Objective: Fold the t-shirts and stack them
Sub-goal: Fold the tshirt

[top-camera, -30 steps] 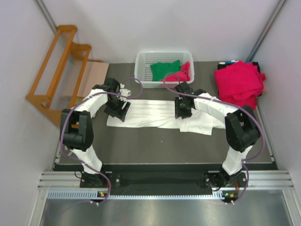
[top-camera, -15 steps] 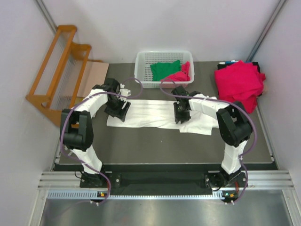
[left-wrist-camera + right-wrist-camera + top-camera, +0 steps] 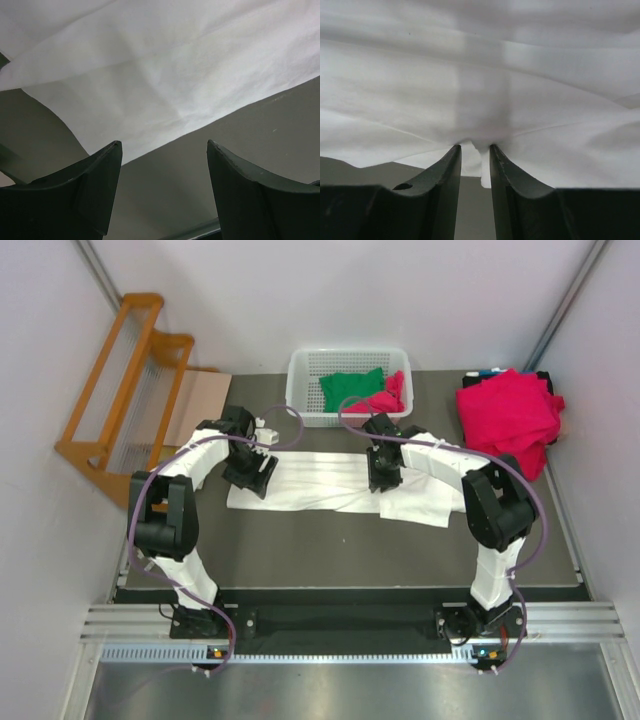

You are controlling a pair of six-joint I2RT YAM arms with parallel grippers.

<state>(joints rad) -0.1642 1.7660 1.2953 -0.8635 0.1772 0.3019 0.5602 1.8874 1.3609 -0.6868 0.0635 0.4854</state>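
A large white t-shirt [image 3: 320, 483] lies folded into a long band across the middle of the dark table. My left gripper [image 3: 252, 480] is open and empty over its left end; in the left wrist view the shirt's edge [image 3: 165, 85] lies just beyond the spread fingers [image 3: 85, 190]. My right gripper [image 3: 381, 478] is partly open over the white shirt [image 3: 480, 115] near its right part, the cloth not yet pinched between the fingers [image 3: 445, 185]. A green t-shirt [image 3: 350, 388] and a crimson-pink one [image 3: 388, 396] lie in the basket. A pile of crimson-pink t-shirts [image 3: 508, 418] sits at the back right.
The white plastic lattice basket [image 3: 300, 380] stands at the back centre. A wooden rack [image 3: 125, 390] and a cardboard sheet [image 3: 195, 400] are at the back left. Grey walls close in on both sides. A metal rail [image 3: 330, 625] runs along the near edge.
My right gripper has shifted a little left and back along the white shirt. The left arm has not moved.
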